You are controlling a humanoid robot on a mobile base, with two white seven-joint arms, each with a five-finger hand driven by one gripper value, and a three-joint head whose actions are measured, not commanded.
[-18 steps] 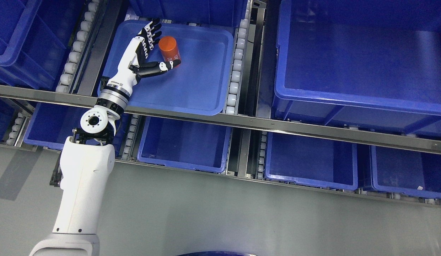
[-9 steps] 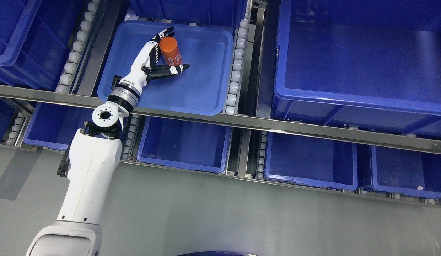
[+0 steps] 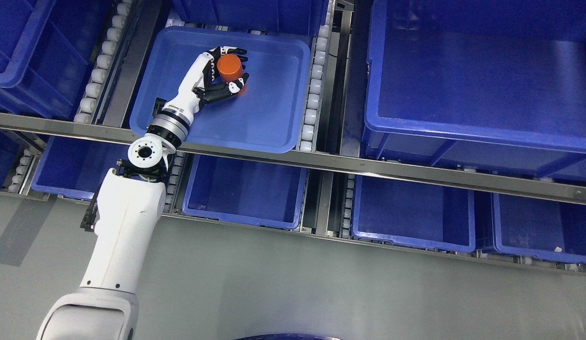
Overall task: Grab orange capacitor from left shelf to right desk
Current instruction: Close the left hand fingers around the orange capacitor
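Left hand (image 3: 222,71) reaching into shallow blue plastic tray (image 3: 274,118) on upper steel roller shelf (image 3: 321,163), fingers (image 3: 236,49) and thumb wrapped around orange cylindrical capacitor (image 3: 229,67), capacitor in tray's back half, roughly midway across, flat end facing up

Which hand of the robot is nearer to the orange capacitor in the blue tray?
Left. The left hand is wrapped around the orange capacitor inside the blue tray. The right hand is not in view.

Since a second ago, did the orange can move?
Yes. The orange capacitor tipped more upright and shifted slightly right, away from the blue tray's left wall, as the left hand closed around it.
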